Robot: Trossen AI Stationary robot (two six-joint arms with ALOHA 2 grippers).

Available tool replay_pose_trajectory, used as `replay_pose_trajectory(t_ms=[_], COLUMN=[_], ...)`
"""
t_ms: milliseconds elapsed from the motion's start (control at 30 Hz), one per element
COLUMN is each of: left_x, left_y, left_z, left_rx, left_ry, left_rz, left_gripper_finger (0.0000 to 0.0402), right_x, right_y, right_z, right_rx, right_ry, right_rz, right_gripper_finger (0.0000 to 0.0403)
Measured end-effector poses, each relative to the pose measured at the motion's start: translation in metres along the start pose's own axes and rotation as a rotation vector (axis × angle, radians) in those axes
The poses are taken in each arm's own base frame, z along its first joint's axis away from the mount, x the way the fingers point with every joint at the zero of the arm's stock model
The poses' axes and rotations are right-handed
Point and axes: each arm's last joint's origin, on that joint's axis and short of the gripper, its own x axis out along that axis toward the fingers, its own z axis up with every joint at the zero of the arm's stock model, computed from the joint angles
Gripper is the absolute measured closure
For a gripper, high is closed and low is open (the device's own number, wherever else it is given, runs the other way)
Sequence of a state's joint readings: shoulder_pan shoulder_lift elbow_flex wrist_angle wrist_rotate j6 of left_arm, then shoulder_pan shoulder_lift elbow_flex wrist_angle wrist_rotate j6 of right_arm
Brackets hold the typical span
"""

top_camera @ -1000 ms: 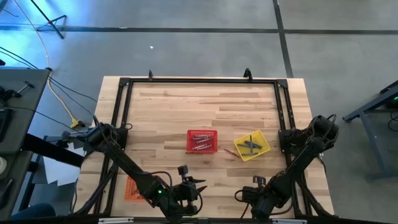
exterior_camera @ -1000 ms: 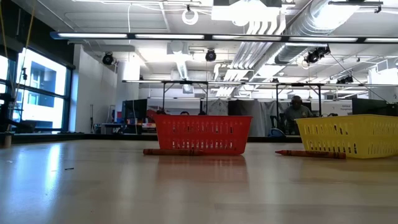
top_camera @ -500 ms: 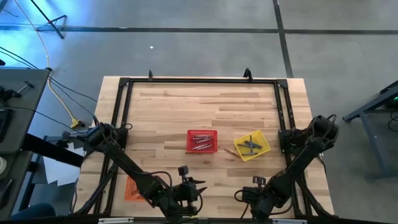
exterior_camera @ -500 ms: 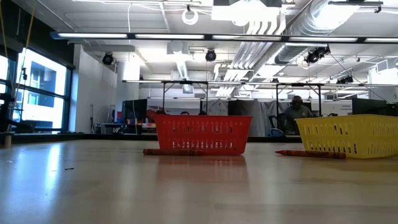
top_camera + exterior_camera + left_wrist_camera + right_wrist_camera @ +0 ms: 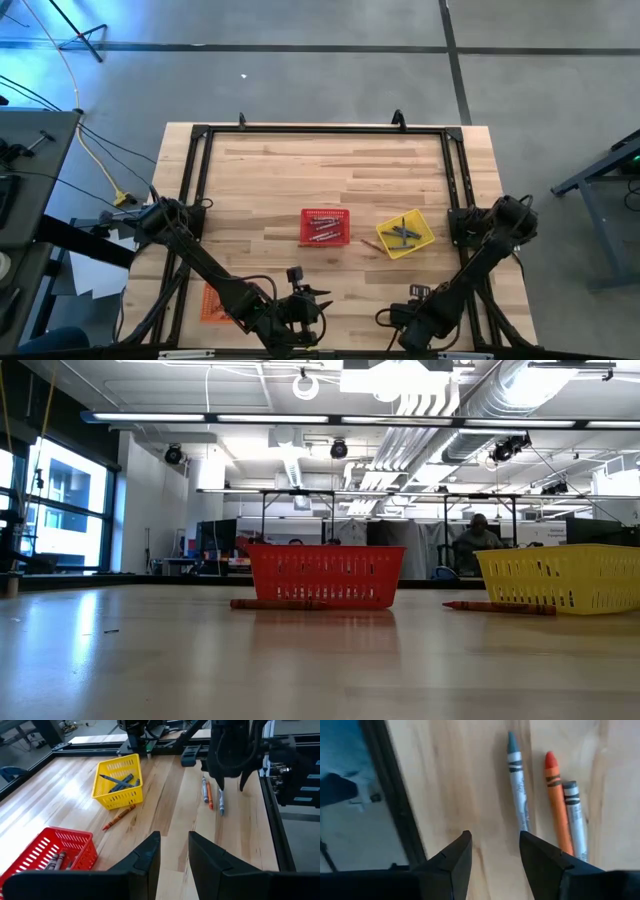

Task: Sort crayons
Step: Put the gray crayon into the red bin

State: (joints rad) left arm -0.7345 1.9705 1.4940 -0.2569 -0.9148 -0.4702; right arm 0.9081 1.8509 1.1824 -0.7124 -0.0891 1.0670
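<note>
1. The right gripper (image 5: 231,776) hangs near the table's (image 5: 330,170) near right edge, fingers pointing down; a second ago it was shut, and now its jaws stand apart with nothing between them.
2. Below it lie three loose crayons (image 5: 557,802), two grey-blue and one orange, side by side and close together.
3. That opening suggests it is readying to pick one of them.
4. The left gripper (image 5: 172,852) waits raised at the near edge, jaws partly apart, holding nothing.
5. The red basket (image 5: 325,227) and yellow basket (image 5: 405,234) already hold crayons; another red crayon (image 5: 119,817) lies on the wood just beside the yellow one.
</note>
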Motion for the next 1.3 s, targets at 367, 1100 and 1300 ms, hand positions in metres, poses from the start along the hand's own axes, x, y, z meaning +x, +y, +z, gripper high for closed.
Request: replay_pose_trajectory(t_ms=[367, 1100, 1300], left_x=[0.000, 0.000, 0.000], left_y=[0.000, 0.000, 0.000], left_z=[0.000, -0.001, -0.001], left_rx=[0.001, 0.009, 0.009], left_ry=[0.000, 0.015, 0.015], left_rz=[0.000, -0.018, -0.018], left_gripper_finger=[0.0316, 0.0316, 0.0316], right_x=[0.004, 0.003, 0.003], right_y=[-0.007, -0.014, -0.013], right_z=[0.009, 0.022, 0.023], right_rx=[-0.024, -0.032, -0.030], right_ry=[0.002, -0.050, -0.058], right_rz=[-0.033, -0.057, -0.047], right_gripper_finger=[0.0269, 0.0269, 0.0269])
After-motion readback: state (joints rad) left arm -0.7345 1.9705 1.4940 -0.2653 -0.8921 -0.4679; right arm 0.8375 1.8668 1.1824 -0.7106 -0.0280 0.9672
